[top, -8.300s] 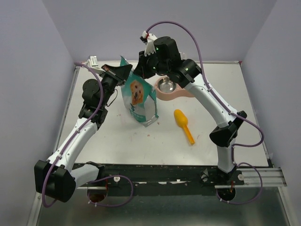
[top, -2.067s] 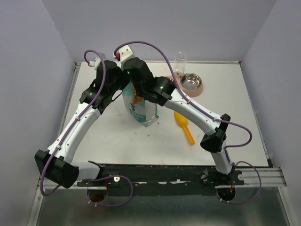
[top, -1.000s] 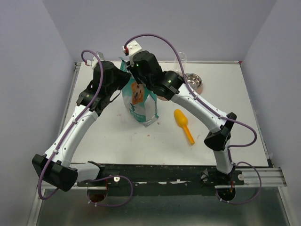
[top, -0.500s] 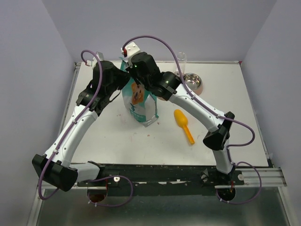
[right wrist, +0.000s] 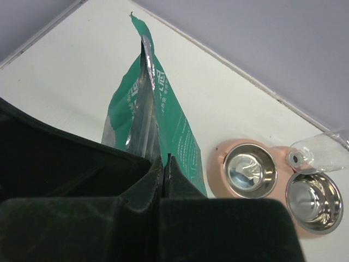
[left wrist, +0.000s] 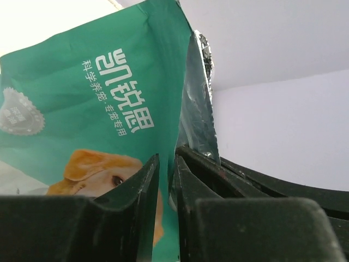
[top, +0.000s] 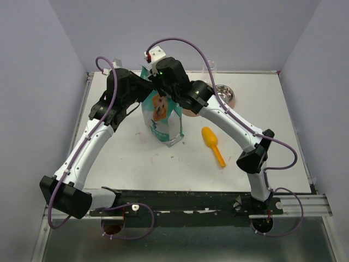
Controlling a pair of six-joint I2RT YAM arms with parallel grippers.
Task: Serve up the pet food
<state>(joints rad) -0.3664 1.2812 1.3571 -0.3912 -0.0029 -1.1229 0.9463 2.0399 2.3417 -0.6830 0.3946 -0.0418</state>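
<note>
Bag (right wrist: pixel 177 134) in tight right claw (right wrist: pixel 165 160)

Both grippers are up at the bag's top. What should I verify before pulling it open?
1. Right gripper shut on the top edge of the teal foil-lined food bag with the dog picture: ok.
2. Left gripper holding the opposite wall: cannot tell; its jaws stand slightly apart.
3. Bag upright on the white table: ok.
4. Brown kibble visible inside: cannot tell; mouth nearly flat.
5. Orange plastic scoop lying free, right of the bag: ok.
6. Round steel bowls in the pink stand empty: ok.
</note>
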